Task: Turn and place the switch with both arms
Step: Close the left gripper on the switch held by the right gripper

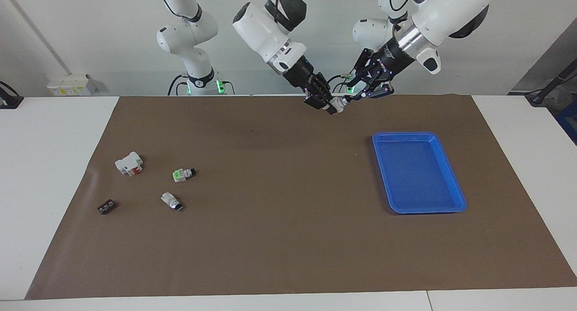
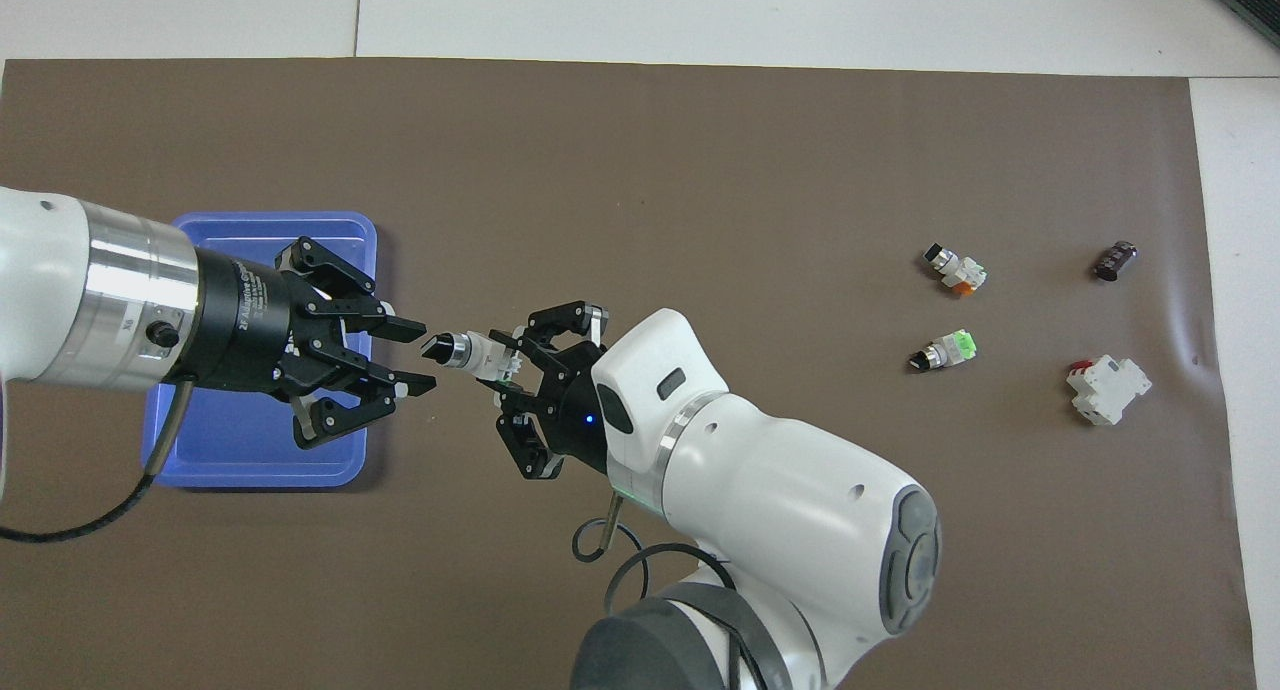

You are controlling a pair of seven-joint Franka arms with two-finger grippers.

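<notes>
Up in the air near the robots' edge of the brown-matted table (image 1: 288,239), the small white plastic switch with a black knob tip and silvery collar (image 2: 468,351) is pinched by its white body in the right pincer (image 2: 512,365), knob pointing toward nine o'clock in the overhead view. The left pincer (image 2: 412,354) hangs just beside that knob, its fingers (image 2: 400,329) spread, with the knob tip at their mouth and untouched. The blue rectangular plastic tray (image 1: 451,178) lies toward the left arm's end. At the right arm's end sit a white block with a red lever (image 1: 129,163), a green-faced switch (image 1: 182,174), another white black-tipped switch (image 1: 171,201) and a small dark part (image 1: 106,207).
</notes>
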